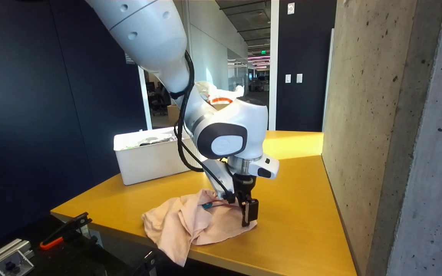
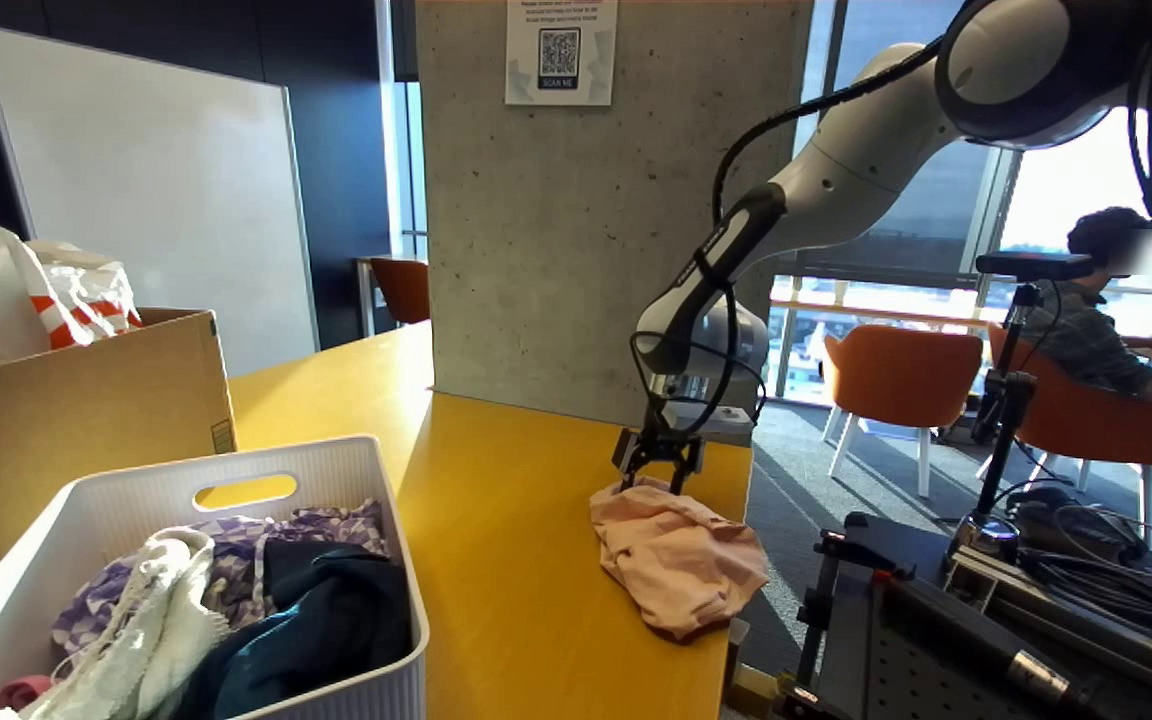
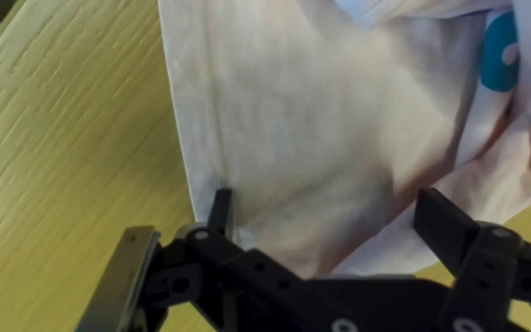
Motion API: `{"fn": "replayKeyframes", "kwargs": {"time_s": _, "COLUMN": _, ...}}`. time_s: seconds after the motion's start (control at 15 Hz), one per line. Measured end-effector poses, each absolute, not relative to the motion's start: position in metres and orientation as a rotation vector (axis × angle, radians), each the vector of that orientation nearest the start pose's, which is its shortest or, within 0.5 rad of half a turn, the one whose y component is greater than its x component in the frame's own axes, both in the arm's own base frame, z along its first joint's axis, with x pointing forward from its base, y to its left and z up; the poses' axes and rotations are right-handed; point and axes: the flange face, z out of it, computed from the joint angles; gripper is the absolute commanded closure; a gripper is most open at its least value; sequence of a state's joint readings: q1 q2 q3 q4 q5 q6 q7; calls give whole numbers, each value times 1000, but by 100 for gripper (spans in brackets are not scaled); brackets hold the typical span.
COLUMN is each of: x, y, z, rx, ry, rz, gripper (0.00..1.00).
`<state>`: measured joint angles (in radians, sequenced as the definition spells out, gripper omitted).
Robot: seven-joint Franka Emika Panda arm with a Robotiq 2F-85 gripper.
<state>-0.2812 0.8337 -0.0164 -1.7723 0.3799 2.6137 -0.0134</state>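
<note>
"What sort of place is it?"

"An office, by the look of it: a large whiteboard (image 2: 156,190), grey carpet (image 2: 786,450), and orange chairs (image 2: 901,375) by tall windows (image 2: 1061,175), where a person (image 2: 1086,340) is seated."

"Any hint of a lab?"

"Some: a robot arm (image 2: 856,170) and a camera (image 2: 1034,265) on a stand (image 2: 1004,440). But the glass partition (image 1: 236,73) and the small green lit sign (image 1: 263,52) farther back look like an office interior."
</note>
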Motion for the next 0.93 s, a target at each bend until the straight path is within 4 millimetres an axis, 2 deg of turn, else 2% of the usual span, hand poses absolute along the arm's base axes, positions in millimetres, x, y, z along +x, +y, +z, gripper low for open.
{"fn": "replayKeyframes", "kwargs": {"time_s": 0.07, "x": 615, "y": -197, "z": 83, "rx": -2831, "ry": 884, "rz": -50, "gripper": 28}}
{"fn": "replayKeyframes", "kwargs": {"time_s": 0.27, "x": 621, "y": -198, "z": 72, "rx": -2836, "ry": 879, "rz": -49, "gripper": 51}}
{"fn": "replayKeyframes", "kwargs": {"time_s": 0.67, "x": 630, "y": -197, "z": 81, "rx": -2846, "ry": 861, "rz": -74, "gripper": 95}}
{"fn": "replayKeyframes", "kwargs": {"time_s": 0.73, "x": 631, "y": -198, "z": 85, "rx": -2850, "ry": 862, "rz": -82, "gripper": 100}}
{"fn": "replayKeyframes", "kwargs": {"time_s": 0.93, "x": 634, "y": -207, "z": 110, "rx": -2868, "ry": 876, "rz": -123, "gripper": 100}}
